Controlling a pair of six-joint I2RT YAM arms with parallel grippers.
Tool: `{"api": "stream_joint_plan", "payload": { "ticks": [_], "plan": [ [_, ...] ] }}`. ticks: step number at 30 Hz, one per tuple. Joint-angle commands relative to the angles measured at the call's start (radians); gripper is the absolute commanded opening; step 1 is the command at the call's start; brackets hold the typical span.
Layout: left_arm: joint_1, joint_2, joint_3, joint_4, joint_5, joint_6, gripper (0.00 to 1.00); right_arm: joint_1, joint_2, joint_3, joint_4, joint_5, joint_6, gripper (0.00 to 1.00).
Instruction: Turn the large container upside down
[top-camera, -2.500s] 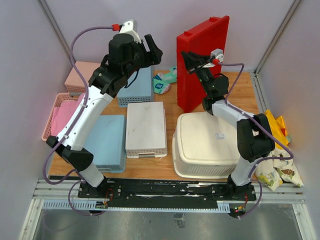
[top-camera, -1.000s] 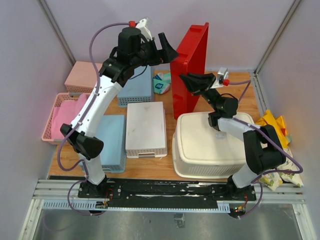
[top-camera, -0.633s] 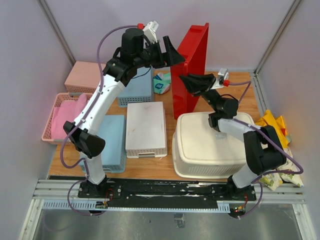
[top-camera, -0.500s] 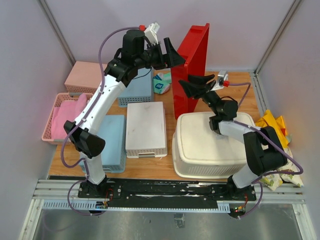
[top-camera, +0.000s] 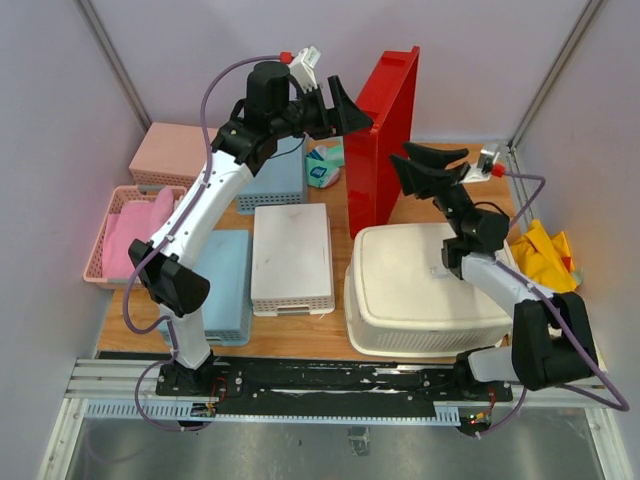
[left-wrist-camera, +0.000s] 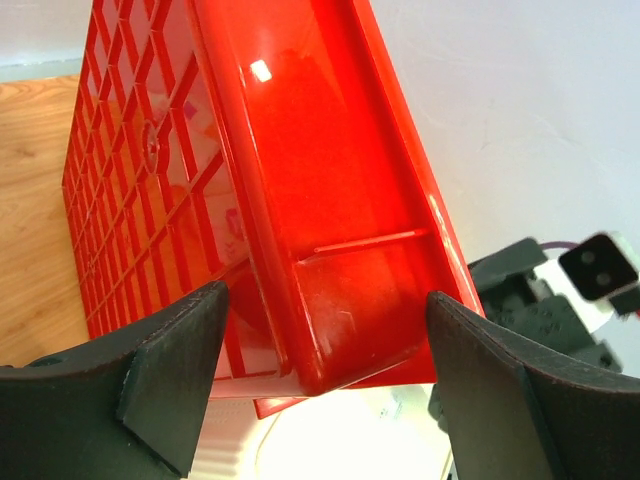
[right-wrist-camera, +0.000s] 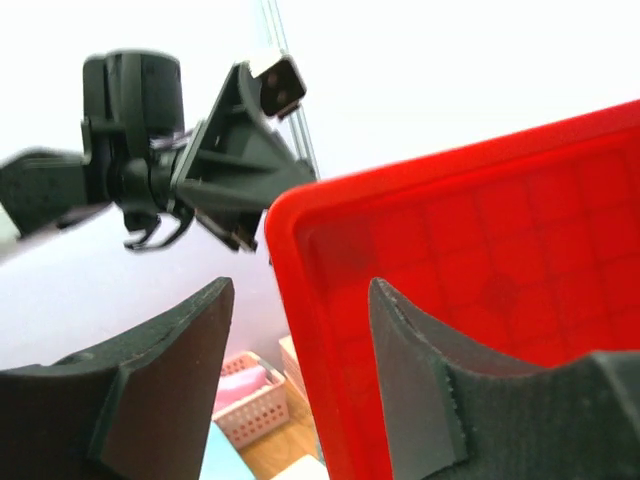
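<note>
The red tray (top-camera: 385, 140) is gripped at its edge by the wide left gripper (left-wrist-camera: 320, 385); the right gripper (top-camera: 425, 165) is spread, empty. If let go, it could topple onto the large container (top-camera: 425, 290).

Large container (top-camera: 420, 285) cream, perforated lower sides, small white sticker on base. Red tray (top-camera: 385, 130) glossy, grid-ribbed back. White basket (top-camera: 291, 257), 2 light blue baskets (top-camera: 222, 280) (top-camera: 276, 175), 2 pink baskets (top-camera: 120, 232) (top-camera: 165, 150). Yellow patterned cloth (top-camera: 548, 255). Wooden table (top-camera: 330, 335) tan. Arms white and black, purple cables.
</note>
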Motion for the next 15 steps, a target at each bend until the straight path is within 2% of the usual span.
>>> {"api": "stream_joint_plan", "payload": {
  "ticks": [1, 3, 5, 6, 10, 12, 15],
  "plan": [
    [-0.014, 0.000, -0.030, -0.034, 0.026, 0.021, 0.83, -0.113, -0.048, 0.098, -0.190, -0.036, 0.302, 0.56],
    [-0.022, 0.001, -0.034, -0.035, 0.027, 0.027, 0.83, -0.169, -0.065, 0.240, -0.496, -0.114, 0.384, 0.55],
    [-0.029, 0.001, -0.038, -0.035, 0.025, 0.032, 0.83, -0.183, -0.076, 0.377, -0.839, -0.144, 0.335, 0.59],
    [-0.031, -0.001, -0.041, -0.035, 0.023, 0.033, 0.83, -0.184, -0.086, 0.417, -0.957, -0.128, 0.307, 0.63],
    [-0.040, 0.005, -0.032, -0.034, 0.022, 0.038, 0.83, -0.185, -0.106, 0.524, -1.213, -0.061, 0.290, 0.68],
    [-0.046, 0.009, -0.027, -0.035, 0.024, 0.039, 0.83, -0.185, -0.096, 0.605, -1.398, -0.025, 0.273, 0.70],
    [-0.060, 0.018, -0.020, -0.034, 0.023, 0.041, 0.83, -0.185, -0.085, 0.679, -1.543, 0.025, 0.280, 0.71]
  ]
}}
